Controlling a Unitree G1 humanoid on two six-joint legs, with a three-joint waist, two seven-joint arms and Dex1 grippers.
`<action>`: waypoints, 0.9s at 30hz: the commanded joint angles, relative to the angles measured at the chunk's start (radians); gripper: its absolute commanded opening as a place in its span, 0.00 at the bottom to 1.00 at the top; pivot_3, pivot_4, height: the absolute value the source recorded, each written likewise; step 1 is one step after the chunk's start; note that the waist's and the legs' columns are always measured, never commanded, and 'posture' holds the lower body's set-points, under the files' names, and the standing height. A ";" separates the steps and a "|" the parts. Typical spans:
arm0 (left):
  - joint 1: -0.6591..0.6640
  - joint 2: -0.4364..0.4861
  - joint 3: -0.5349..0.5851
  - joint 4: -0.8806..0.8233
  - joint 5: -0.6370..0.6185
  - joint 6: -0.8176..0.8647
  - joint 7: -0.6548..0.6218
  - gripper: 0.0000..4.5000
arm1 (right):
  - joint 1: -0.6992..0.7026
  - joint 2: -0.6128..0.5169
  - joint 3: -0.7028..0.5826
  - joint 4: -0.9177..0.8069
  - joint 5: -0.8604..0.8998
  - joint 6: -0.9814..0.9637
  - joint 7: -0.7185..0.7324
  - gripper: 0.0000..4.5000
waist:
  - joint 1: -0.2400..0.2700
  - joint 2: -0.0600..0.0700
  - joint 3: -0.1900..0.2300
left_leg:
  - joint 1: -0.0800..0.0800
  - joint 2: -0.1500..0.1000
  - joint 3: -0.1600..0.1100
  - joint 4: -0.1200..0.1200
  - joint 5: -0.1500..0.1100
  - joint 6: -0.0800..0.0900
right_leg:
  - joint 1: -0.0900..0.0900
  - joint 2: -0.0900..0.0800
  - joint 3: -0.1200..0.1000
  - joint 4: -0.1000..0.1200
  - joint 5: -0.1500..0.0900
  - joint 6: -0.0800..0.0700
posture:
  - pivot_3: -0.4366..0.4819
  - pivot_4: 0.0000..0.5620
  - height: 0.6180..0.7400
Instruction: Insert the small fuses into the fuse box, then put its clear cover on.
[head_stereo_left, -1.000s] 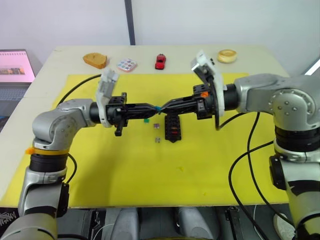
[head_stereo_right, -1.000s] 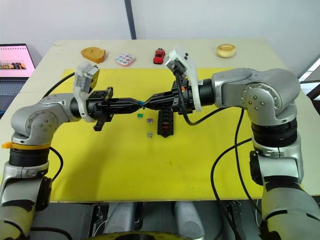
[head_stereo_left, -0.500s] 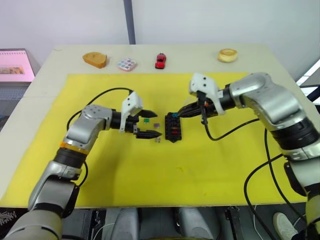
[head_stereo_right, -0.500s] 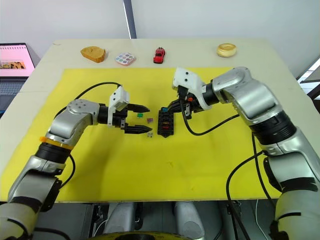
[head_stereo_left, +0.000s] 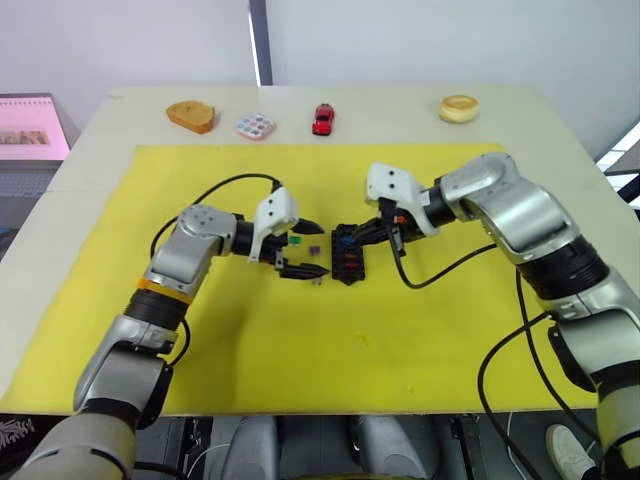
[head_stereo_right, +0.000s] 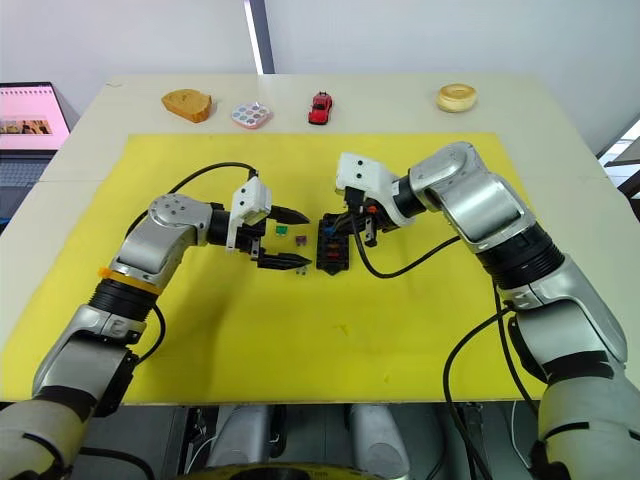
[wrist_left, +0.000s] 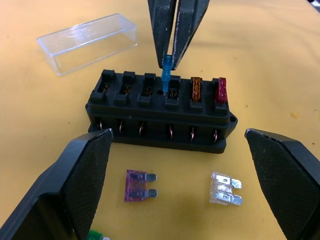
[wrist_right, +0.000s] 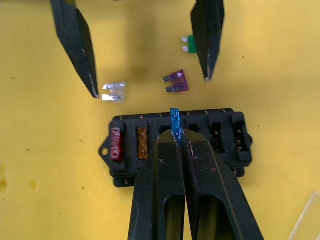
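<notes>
Red toy car (head_stereo_left: 322, 119), yellow mat (head_stereo_left: 250, 340)

left pincer (head_stereo_left: 302, 249) spread wide | right pincer (wrist_right: 178, 141) pinched closed

Six small fuses: two seated (wrist_left: 196, 89), one held (wrist_left: 167, 75), three loose (wrist_left: 138, 185); one fuse box (wrist_left: 159, 112); one clear cover (wrist_left: 87, 42).

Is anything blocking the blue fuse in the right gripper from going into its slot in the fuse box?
Nothing visible blocks it. The right gripper holds the blue fuse directly over an empty slot of the fuse box, beside the brown fuse. The open left gripper stands apart, beside the box.
</notes>
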 joint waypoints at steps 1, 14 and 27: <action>-0.020 -0.009 0.005 -0.012 0.012 -0.023 -0.004 0.99 | -0.003 -0.003 -0.050 -0.045 0.004 0.022 0.007 0.00 | 0.000 0.000 0.000 | 0.000 0.000 0.000 0.000 0.000 0.000 | 0.000 0.000 0.000 0.000 0.000 0.000 | 0.48 0.27 1.00; -0.021 -0.025 0.011 -0.013 0.029 -0.031 0.001 0.99 | 0.030 0.002 -0.064 -0.078 -0.001 0.059 -0.004 0.00 | 0.000 0.000 0.000 | 0.000 0.000 0.000 0.001 0.000 0.000 | 0.000 0.000 0.000 0.002 0.000 0.000 | 0.48 0.27 1.00; -0.018 -0.022 0.014 -0.022 0.032 -0.032 0.002 0.99 | 0.040 0.017 -0.065 -0.052 -0.030 0.020 -0.021 0.00 | -0.001 0.000 0.000 | 0.001 0.000 0.000 0.002 0.000 0.000 | 0.000 0.000 0.000 0.004 0.000 0.000 | 0.48 0.27 1.00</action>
